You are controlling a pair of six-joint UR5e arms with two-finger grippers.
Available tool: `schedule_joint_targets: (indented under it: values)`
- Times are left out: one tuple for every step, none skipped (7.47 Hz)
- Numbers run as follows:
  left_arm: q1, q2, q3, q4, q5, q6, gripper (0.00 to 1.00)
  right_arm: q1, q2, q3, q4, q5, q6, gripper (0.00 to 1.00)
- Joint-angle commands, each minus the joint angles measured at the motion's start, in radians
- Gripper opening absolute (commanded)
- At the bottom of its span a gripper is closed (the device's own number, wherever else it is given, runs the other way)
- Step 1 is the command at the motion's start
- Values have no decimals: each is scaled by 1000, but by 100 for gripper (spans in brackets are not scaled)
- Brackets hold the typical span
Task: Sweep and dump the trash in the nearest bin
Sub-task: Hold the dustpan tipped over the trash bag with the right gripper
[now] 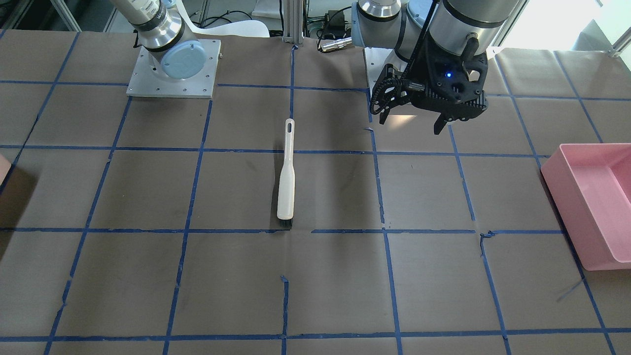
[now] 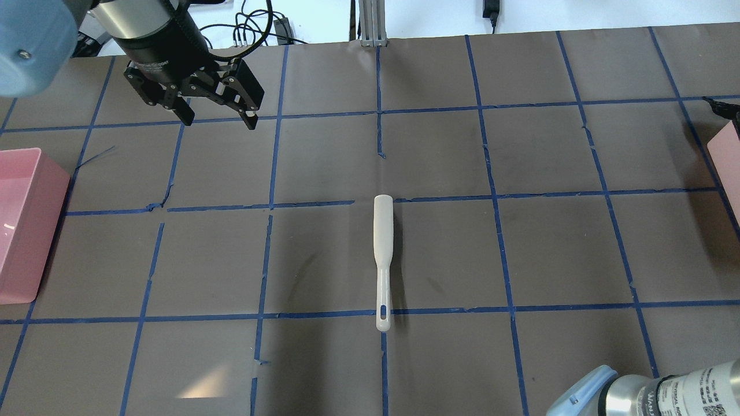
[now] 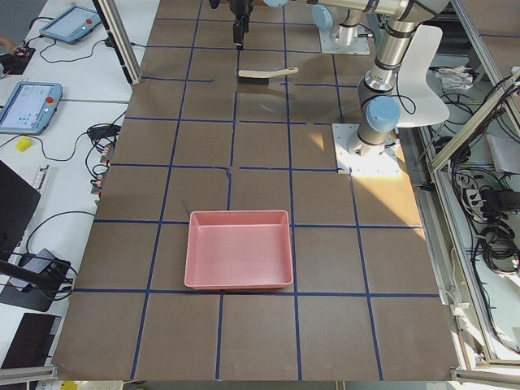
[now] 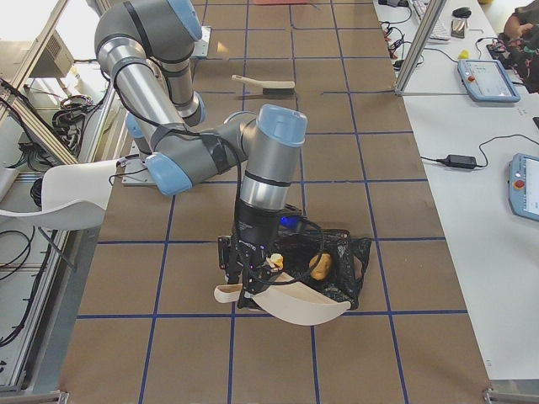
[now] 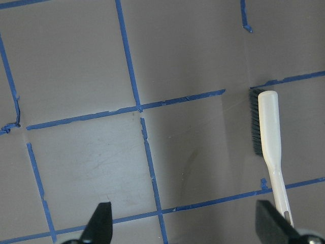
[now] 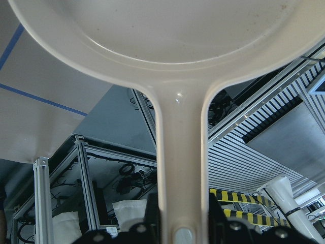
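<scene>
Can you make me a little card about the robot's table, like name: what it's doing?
left claw: open, up in the air, holding nothing
right claw: shut on the handle of the cream plastic dustpan
cream long-handled brush with black bristles: lying flat on the brown table with blue tape lines, nothing touching it
large pink rectangular tub: at the left arm's end of the table
orange-tan potato-shaped lump: on the crumpled black bag beside the dustpan

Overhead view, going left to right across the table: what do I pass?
large pink tub → left gripper, open above the table → brush → pale pink bin, only a sliver at the right edge.
</scene>
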Motion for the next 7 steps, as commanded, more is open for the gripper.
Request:
schedule_joint_targets:
  values:
    - [1, 2, 0, 0, 1, 0, 100, 28, 0, 0, -76, 3, -51, 7]
    - [1, 2, 0, 0, -1, 0, 100, 37, -2, 0, -112, 6, -79, 7]
    - [1, 2, 0, 0, -2, 0, 100, 39, 1, 1, -112, 6, -85, 7]
    - [1, 2, 0, 0, -1, 0, 100, 45, 0, 2, -126, 6, -87, 8]
    - [0, 2, 0, 0, -4, 0, 100, 54, 1, 2, -174, 6, -103, 8]
    - [1, 2, 0, 0, -4, 0, 100, 60, 1, 3, -195, 6, -105, 8]
    - [1, 2, 0, 0, -4, 0, 100, 72, 4, 9, -239, 6, -105, 8]
